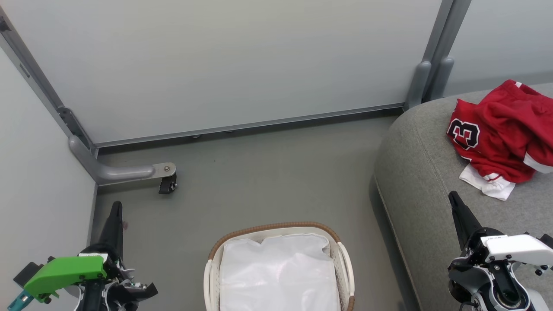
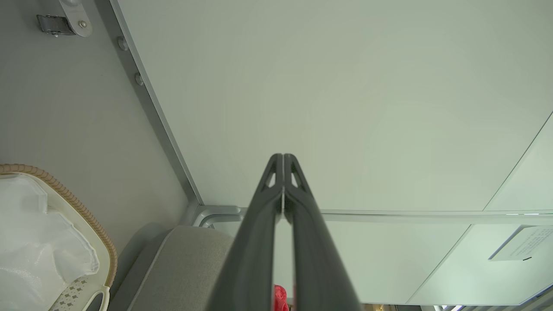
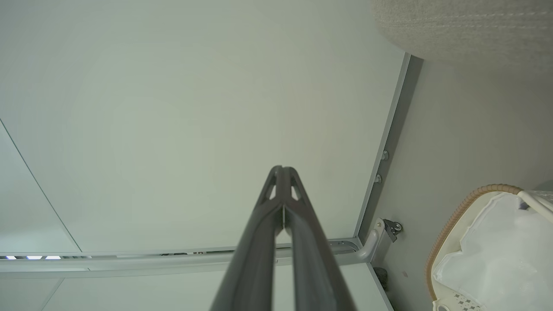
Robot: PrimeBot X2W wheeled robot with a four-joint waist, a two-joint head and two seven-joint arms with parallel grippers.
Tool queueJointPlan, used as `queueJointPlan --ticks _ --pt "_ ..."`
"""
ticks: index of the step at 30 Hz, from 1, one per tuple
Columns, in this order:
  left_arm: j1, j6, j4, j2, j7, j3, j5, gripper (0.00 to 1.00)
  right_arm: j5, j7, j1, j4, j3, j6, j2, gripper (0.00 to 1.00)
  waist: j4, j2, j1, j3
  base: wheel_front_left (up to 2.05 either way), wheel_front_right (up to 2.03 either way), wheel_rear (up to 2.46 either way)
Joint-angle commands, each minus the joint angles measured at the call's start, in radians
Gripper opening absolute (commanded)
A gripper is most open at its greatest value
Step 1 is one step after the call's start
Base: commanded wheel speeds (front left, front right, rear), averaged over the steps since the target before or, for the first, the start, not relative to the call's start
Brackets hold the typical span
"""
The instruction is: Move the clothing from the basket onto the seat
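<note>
Closed left pincer (image 1: pixel 116 205) near basket (image 1: pixel 276 226) on grey floor (image 1: pixel 268 168).

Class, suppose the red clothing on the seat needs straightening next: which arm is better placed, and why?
Right, probably. The right gripper, shut, shows against the seat, close to the clothing. The left gripper, also shut, is on the basket's other side, by the left wall.

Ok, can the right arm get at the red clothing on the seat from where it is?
Probably yes. The right pincer, shut and empty, sits over the near edge of the seat, with only bare grey cushion between it and the clothing. It would need to open first.
</note>
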Motion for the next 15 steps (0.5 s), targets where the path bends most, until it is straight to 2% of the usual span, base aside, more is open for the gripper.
queueJointPlan --ticks 1,15 --pt "-0.010 -0.007 -0.002 0.006 0.003 0.003 -0.004 0.00 0.003 0.001 0.011 -0.004 -0.003 0.000 -0.006 0.00 0.000 0.0000 0.0000 0.000 0.00 0.00 0.00" --pt "-0.010 -0.007 -0.002 0.006 0.003 0.002 -0.004 0.00 0.003 0.001 0.011 -0.004 -0.002 0.000 -0.006 0.00 0.000 0.0000 0.0000 0.000 0.00 0.00 0.00"
